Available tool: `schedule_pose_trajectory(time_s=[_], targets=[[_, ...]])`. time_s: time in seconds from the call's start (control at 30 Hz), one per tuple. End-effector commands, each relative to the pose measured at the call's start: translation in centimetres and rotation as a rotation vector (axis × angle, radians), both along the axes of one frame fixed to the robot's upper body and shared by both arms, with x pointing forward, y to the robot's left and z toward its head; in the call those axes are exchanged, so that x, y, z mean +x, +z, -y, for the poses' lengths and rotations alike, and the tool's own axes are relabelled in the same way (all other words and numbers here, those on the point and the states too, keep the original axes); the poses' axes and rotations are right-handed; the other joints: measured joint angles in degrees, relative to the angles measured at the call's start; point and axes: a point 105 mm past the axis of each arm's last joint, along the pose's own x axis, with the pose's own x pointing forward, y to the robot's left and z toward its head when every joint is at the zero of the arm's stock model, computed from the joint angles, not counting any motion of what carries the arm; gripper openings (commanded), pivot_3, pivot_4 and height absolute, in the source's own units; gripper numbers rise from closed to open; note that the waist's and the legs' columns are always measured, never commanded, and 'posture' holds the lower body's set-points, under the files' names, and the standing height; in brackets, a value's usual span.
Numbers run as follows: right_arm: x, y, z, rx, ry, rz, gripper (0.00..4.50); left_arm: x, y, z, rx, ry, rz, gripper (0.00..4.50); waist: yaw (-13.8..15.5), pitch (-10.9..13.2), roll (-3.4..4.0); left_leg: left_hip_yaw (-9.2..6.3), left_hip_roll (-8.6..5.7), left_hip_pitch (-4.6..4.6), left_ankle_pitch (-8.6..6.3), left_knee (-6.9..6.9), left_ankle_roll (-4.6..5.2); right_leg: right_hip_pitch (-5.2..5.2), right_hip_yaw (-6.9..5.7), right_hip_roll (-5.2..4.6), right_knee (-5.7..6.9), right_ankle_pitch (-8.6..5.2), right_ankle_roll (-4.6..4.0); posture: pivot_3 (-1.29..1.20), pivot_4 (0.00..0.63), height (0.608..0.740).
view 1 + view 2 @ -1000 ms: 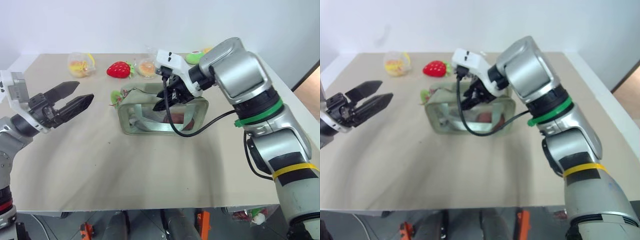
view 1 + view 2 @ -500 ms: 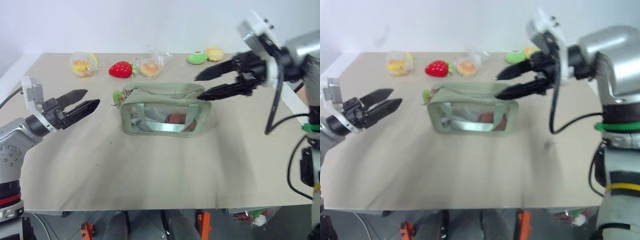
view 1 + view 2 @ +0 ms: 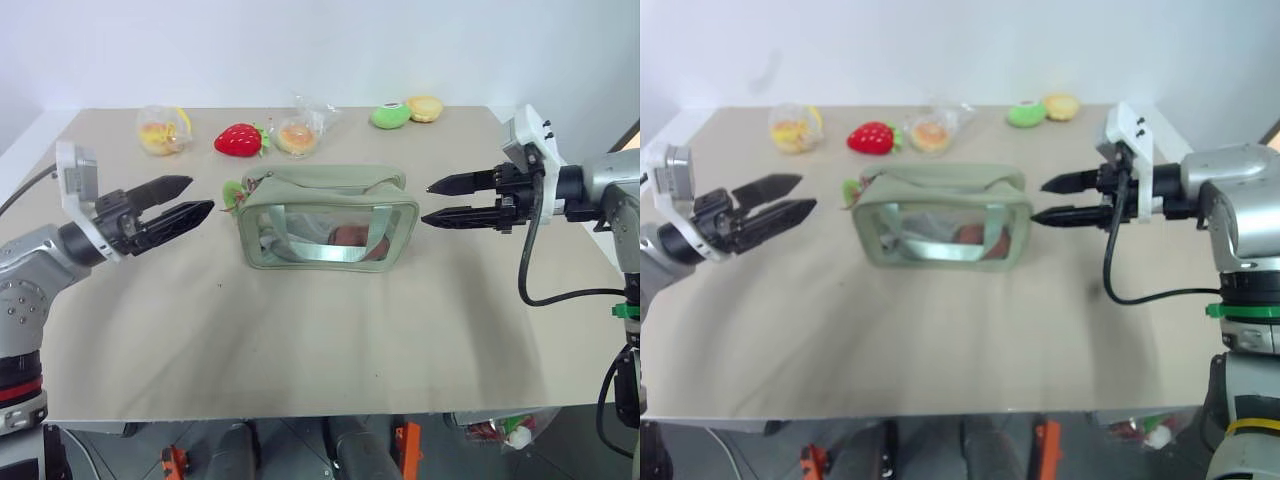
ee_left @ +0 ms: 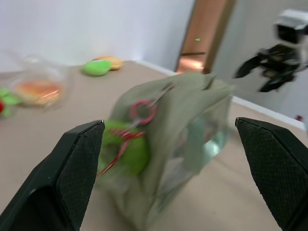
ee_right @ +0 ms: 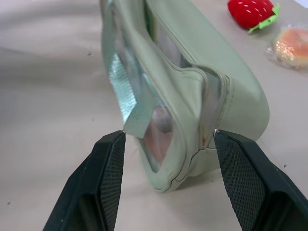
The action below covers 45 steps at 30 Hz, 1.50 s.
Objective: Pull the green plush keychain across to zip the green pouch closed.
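Left tool (image 3: 190, 198) hangs spread and empty, aimed at the keychain end of the green pouch (image 3: 325, 220) mid-bench. Green plush keychain (image 3: 234, 194) sits at that end, just beyond its tips. Pouch's long axis runs tool to tool. Right tool (image 3: 440, 200), spread and empty, faces the opposite end; left looks nearer the keychain.
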Motion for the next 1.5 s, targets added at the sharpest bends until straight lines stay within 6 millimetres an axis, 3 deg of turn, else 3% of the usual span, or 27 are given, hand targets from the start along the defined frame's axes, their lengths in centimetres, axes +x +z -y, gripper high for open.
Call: schedule_pose_trajectory(time_s=[0.03, 0.27, 0.57, 0.67, 0.87, 0.97, 1.07, 1.27, 1.5], targets=[[0.2, 0.4, 0.2, 0.022, -0.020, 0.030, 3.00, -1.6, 2.1, 1.8, 0.031, -0.096, 0.073, 4.50, 0.00, 0.00, 0.00, 0.00, 0.00, 0.00, 0.00, 0.00, 0.00, 0.00, 0.00, 0.00, 0.00, 0.00, 0.00, 0.00, 0.150, 0.740], [0.6, 0.3, -0.2, 0.034, -0.023, 0.022, 3.00, -3.7, 2.0, 4.6, 0.114, -0.242, 0.083, 4.50, 0.00, 0.00, 0.00, -0.03, 0.00, 0.00, 0.00, -0.04, 0.00, 0.01, -0.01, 0.02, 0.00, 0.07, 0.17, 0.00, 0.150, 0.740], [1.4, -0.9, -1.2, 0.043, -0.028, -0.009, 3.00, -3.6, 2.2, 5.0, 0.100, -0.245, 0.095, 4.50, -0.01, 0.00, 0.00, -0.05, 0.00, 0.05, 0.01, 0.07, 0.02, 0.10, 0.00, 0.03, 0.00, 0.02, 0.07, 0.00, 0.150, 0.740], [1.9, -1.7, -1.7, 0.040, -0.034, -0.021, 2.24, -3.3, 2.4, 4.6, 0.073, -0.215, 0.093, 4.50, -0.01, 0.00, 0.00, -0.05, 0.00, 0.06, 0.01, 0.14, 0.02, 0.17, 0.00, 0.02, -0.01, 0.02, 0.07, 0.00, 0.150, 0.740], [2.4, -2.0, -1.9, 0.051, -0.032, -0.024, 0.11, -1.9, 2.5, 2.2, -0.012, -0.094, 0.058, 4.50, -0.02, 0.00, 0.00, -0.06, -0.01, 0.07, 0.01, 0.18, 0.02, 0.20, 0.00, 0.02, -0.01, 0.03, 0.09, 0.00, 0.150, 0.740], [2.5, -1.9, -2.0, 0.055, -0.020, -0.019, 0.05, -0.2, 1.5, -0.1, -0.045, 0.037, -0.005, 4.50, -0.04, 0.00, 0.00, -0.07, -0.01, 0.13, 0.01, 0.16, 0.02, 0.22, 0.00, 0.03, -0.01, 0.03, 0.08, 0.00, 0.150, 0.740], [2.5, -2.0, -2.1, 0.052, -0.014, -0.018, 0.05, 1.8, -0.8, -2.1, -0.023, 0.160, -0.112, 4.50, -0.02, 0.00, 0.00, -0.09, -0.01, 0.14, 0.01, 0.18, 0.02, 0.26, -0.03, 0.03, -0.01, 0.03, 0.09, 0.00, 0.150, 0.740], [2.3, -2.3, -2.1, 0.051, -0.007, -0.021, 0.05, 4.0, -5.2, -3.6, 0.117, 0.293, -0.250, 4.50, -0.02, 0.00, 0.00, -0.08, -0.01, 0.12, 0.01, 0.21, 0.02, 0.26, -0.02, 0.02, -0.01, 0.04, 0.10, 0.00, 0.150, 0.740], [2.0, -2.5, -1.9, 0.058, -0.013, -0.021, 0.05, 5.9, -5.2, -3.1, 0.119, 0.299, -0.236, 4.50, 0.02, 0.00, -0.01, -0.10, -0.01, 0.10, 0.01, 0.19, 0.02, 0.25, -0.05, 0.02, -0.01, 0.04, 0.09, 0.00, 0.150, 0.740]])
